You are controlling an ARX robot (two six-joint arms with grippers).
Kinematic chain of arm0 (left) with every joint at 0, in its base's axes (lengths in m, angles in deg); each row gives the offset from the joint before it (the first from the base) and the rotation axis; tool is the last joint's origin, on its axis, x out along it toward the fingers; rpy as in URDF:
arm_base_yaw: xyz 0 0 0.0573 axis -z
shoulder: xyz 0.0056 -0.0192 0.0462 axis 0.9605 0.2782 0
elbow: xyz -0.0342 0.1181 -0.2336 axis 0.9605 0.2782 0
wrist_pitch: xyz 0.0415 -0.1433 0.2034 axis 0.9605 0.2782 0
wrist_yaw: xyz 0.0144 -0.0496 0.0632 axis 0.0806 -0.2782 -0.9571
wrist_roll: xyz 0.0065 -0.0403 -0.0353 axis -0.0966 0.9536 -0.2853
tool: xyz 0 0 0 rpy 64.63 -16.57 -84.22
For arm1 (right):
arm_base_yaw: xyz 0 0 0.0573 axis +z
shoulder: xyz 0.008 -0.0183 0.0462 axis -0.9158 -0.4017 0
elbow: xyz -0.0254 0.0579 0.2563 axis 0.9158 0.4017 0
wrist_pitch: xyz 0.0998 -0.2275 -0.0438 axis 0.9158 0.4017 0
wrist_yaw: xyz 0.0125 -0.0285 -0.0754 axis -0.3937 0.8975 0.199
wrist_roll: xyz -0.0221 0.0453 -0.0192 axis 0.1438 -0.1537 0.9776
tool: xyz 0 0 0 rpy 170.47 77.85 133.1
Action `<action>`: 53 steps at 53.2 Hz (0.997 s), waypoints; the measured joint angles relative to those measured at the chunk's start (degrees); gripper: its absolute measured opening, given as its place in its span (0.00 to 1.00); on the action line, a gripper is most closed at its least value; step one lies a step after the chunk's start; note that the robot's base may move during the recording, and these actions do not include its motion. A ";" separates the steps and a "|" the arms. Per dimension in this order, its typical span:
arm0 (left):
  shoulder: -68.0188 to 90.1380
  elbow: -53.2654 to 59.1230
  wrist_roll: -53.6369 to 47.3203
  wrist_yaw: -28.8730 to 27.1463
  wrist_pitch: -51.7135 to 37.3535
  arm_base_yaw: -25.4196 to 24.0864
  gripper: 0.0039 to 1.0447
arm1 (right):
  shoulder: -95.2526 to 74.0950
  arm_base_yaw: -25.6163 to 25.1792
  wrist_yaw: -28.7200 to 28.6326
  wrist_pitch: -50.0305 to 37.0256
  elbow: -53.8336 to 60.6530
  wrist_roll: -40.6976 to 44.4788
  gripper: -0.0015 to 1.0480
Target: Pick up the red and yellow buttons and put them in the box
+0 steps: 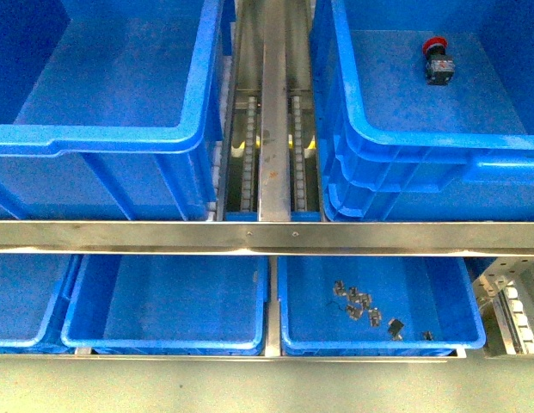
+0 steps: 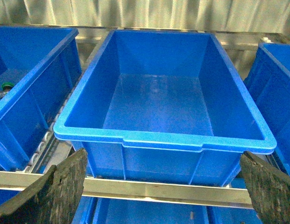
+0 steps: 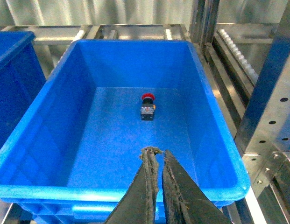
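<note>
On the upper shelf we see two deep blue crates side by side, with a steel roller track (image 1: 271, 129) running between them. The red button (image 3: 147, 106) lies on the floor of the right crate (image 1: 421, 142), toward its far end and clear of every wall, its red cap turned to the far side and its black body nearer to us. We see nothing else in that crate. The right hand (image 3: 156, 151) hangs over the near rim of this crate, well apart from the button, with its two dark fingers drawn to a narrow slit and nothing between them. The left crate (image 1: 120, 138) has a bare, smooth floor. The left hand (image 2: 162, 154) faces its near wall with the fingers spread wide, one at each near corner of the crate, and it grips nothing. A steel rail (image 1: 249, 237) crosses the front view below the crates. Under it sit shallower blue trays, and the tray on the right (image 1: 378, 342) holds a loose scatter of small metal clips (image 1: 361, 305). In the left wrist view a further blue crate (image 2: 37, 79) stands beside the left crate, with a small green-topped item (image 2: 7, 86) inside that is too small for us to make out.
</note>
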State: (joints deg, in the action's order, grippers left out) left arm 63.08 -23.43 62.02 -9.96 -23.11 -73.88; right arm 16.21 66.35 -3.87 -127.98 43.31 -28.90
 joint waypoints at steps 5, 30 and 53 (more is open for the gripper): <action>0.00 0.00 0.00 0.00 0.00 0.00 0.93 | 3.32 0.00 -0.02 1.68 1.64 0.07 0.03; 0.00 0.00 0.00 0.00 0.00 0.00 0.93 | 19.43 0.00 -0.13 11.06 7.78 0.09 0.03; 0.00 0.00 0.00 0.00 0.00 0.00 0.93 | 36.22 0.00 -0.13 26.60 7.85 0.09 0.03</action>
State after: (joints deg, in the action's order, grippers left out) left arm 63.08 -23.43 62.02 -9.96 -23.11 -73.88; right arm 52.43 66.35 -4.00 -101.38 51.16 -28.81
